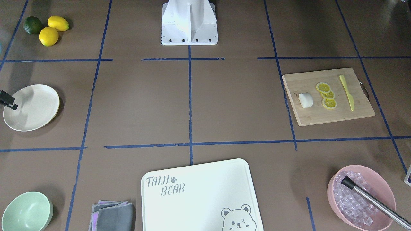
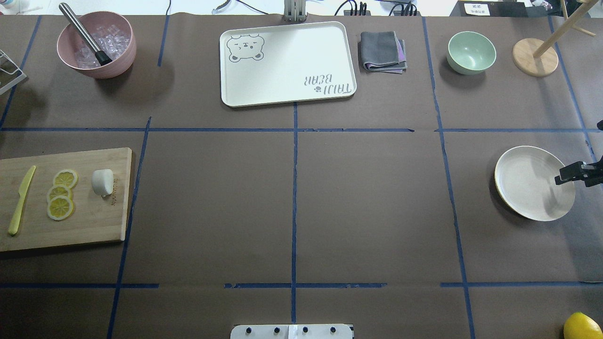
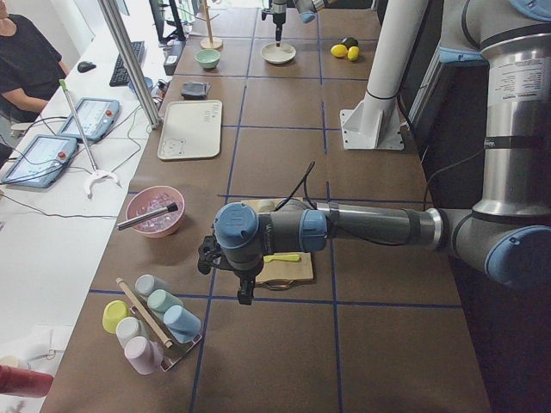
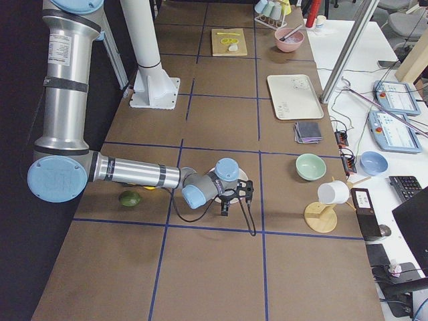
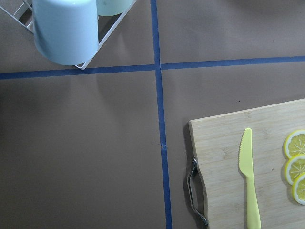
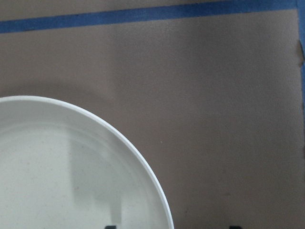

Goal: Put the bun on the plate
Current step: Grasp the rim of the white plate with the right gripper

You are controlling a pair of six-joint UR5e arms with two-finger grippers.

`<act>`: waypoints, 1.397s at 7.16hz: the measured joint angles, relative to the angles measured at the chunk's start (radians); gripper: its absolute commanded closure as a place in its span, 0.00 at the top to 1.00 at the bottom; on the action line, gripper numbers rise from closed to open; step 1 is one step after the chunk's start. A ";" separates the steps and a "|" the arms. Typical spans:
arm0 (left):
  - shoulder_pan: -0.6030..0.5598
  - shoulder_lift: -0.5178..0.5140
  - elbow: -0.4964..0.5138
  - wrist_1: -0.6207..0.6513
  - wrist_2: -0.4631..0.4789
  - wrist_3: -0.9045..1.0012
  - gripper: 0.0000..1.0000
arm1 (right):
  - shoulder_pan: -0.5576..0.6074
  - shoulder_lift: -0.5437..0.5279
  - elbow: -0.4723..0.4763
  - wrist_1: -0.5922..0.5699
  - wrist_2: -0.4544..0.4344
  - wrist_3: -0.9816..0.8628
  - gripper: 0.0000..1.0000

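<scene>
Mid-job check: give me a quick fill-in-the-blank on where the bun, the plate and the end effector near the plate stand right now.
The bun lies on the wooden cutting board next to ___ lemon slices.
The plate holds ___.
The ___ end effector hangs over the plate's edge.
The knife on the board is ___ in colour.
Missing words: three; nothing; right; yellow.
</scene>
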 measured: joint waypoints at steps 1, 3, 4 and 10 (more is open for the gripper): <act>0.000 0.000 0.000 0.000 0.000 0.000 1.00 | 0.000 0.000 0.000 0.000 0.001 -0.001 0.02; 0.000 0.000 0.000 0.000 0.000 0.001 1.00 | -0.001 0.000 0.003 0.003 0.003 -0.003 0.00; 0.000 0.000 -0.001 0.000 0.000 0.001 1.00 | -0.001 0.001 0.006 0.004 0.004 -0.003 0.00; 0.000 0.000 -0.011 0.000 0.002 -0.002 1.00 | 0.028 -0.016 0.252 0.002 0.060 0.141 0.00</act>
